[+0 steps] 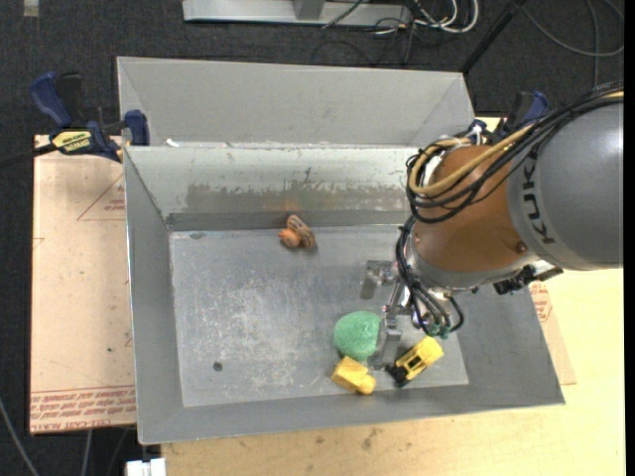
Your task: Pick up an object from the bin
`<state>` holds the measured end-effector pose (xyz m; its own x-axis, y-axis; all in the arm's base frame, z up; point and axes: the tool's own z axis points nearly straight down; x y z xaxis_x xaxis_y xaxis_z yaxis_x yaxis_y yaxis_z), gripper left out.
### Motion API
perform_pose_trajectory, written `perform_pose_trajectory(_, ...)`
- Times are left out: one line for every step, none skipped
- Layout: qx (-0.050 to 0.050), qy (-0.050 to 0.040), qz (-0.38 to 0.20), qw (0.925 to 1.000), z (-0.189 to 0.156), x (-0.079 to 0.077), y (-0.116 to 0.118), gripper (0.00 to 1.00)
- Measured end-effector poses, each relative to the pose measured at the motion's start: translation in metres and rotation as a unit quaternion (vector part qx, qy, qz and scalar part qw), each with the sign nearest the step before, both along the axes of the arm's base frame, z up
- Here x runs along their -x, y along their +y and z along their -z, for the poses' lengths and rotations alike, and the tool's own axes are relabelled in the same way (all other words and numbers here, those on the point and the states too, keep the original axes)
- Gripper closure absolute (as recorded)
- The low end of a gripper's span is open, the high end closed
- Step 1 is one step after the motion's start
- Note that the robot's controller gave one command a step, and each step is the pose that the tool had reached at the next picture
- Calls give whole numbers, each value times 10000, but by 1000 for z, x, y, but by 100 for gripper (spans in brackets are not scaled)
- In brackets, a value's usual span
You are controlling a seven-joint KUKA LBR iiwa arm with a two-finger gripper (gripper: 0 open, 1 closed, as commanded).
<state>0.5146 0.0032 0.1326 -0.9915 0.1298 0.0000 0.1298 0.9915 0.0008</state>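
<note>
End effector down close to the floor of the grey metal bin, toward its near right corner, just beside the rounded green lump and perhaps touching its right side; no telling whether set wide or narrow, nor whether gripping anything yet. Crowded between it and the near edge: a small yellow blocky piece and a yellow-and-black toy-like thing, probably the reason for so tight a position at the lump's right flank. Lying alone well apart by the far wall: a small orange-brown object, likely no part of this pick.
</note>
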Motion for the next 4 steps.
perform_pose_trajectory(-1,-2,-356,9994,29,-1,2,0)
perform_pose_trajectory(-12,-17,695,9976,55,-9,-6,100)
perform_pose_trajectory(-12,-18,696,9976,55,-9,-6,100)
perform_pose_trajectory(-1,-17,618,9981,-98,-16,6,100)
